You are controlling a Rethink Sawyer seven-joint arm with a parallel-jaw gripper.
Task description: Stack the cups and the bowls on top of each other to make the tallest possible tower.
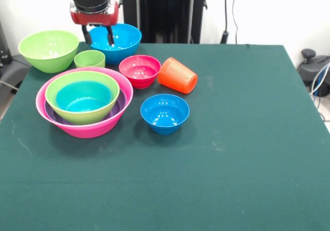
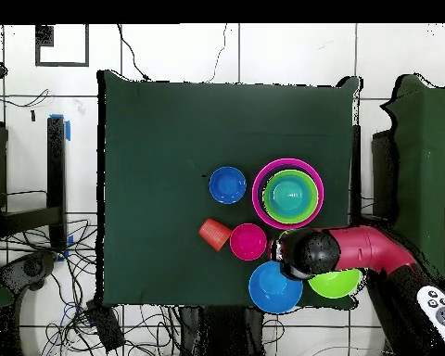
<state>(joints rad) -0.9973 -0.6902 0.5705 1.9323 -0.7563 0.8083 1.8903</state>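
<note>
My gripper [image 1: 98,36] is open and empty at the table's far left, over the large blue bowl beside the short lime-green cup [image 1: 89,59]. The huge pink bowl [image 1: 41,104] holds the purple bowl [image 1: 120,103], a lime-green bowl [image 1: 53,94] and the teal bowl [image 1: 82,99], nested. A second lime-green bowl [image 1: 49,49] stands at the far left. The small red bowl [image 1: 139,70], the small blue bowl [image 1: 165,112] and the orange cup [image 1: 177,75], lying on its side, are near the middle.
The table [image 1: 247,138] is covered in dark green cloth. In the overhead view the arm [image 2: 356,248] reaches in from the right and hides the green cup. Cables and equipment lie beyond the table's edges.
</note>
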